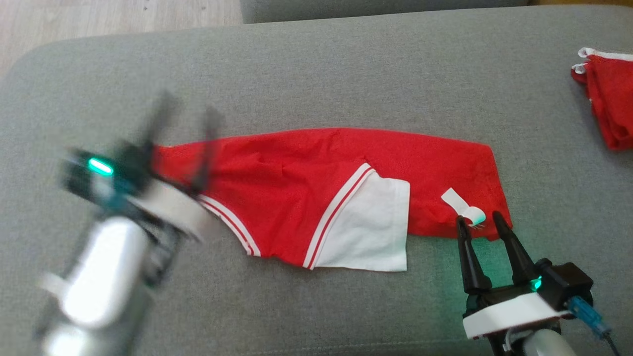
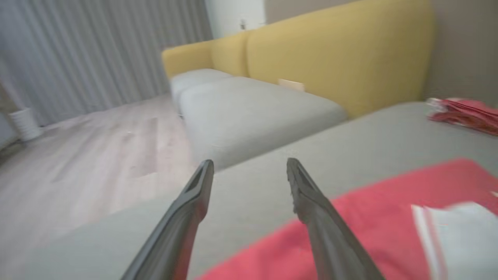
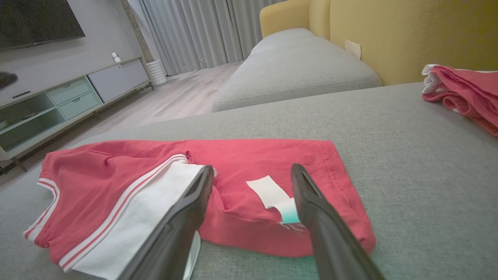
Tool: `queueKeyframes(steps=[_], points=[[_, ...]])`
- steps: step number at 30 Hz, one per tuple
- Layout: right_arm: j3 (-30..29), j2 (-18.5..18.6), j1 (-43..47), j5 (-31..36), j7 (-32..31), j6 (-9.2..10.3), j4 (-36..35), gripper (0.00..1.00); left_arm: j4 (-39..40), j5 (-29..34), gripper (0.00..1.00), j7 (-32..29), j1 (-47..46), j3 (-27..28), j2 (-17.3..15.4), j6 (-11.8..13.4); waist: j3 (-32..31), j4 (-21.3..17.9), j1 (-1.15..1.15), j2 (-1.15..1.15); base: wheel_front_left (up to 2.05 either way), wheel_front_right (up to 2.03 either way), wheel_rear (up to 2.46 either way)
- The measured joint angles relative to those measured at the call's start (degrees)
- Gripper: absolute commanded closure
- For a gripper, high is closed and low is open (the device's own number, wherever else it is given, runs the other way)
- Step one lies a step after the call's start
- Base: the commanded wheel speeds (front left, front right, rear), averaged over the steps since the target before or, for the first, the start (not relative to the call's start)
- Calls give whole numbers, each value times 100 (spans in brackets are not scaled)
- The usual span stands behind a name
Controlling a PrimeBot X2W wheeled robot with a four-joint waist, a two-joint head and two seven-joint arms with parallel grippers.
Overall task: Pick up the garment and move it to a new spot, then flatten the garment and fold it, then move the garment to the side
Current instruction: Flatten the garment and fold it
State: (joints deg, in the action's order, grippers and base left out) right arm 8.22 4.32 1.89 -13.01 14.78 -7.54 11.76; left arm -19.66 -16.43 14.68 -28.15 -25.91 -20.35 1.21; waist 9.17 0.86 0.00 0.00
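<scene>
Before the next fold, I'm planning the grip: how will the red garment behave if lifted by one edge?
Probably floppy: the red garment lies limp and wrinkled on the grey cushion, so it should droop. It looks thin, so it is likely light. Its folded-over white panel may flop open when lifted.
</scene>
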Motion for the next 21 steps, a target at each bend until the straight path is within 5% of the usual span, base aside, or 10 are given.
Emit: queueKeyframes(steps=[10,15,21], points=[[-69,1,-1,0,0,0,13,0,415,700,0,0,1237,-1913,1035,-772,-160,-113,0,0,0,0,0],[-160,12,-2,56,0,0,-27,0,-401,844,0,-2,1053,-2787,1452,-834,-124,-291,0,0,0,0,0],[-185,21,-32,57,0,0,-80,0,-1511,846,0,-250,339,-3162,1675,-809,80,-574,0,0,0,0,0]])
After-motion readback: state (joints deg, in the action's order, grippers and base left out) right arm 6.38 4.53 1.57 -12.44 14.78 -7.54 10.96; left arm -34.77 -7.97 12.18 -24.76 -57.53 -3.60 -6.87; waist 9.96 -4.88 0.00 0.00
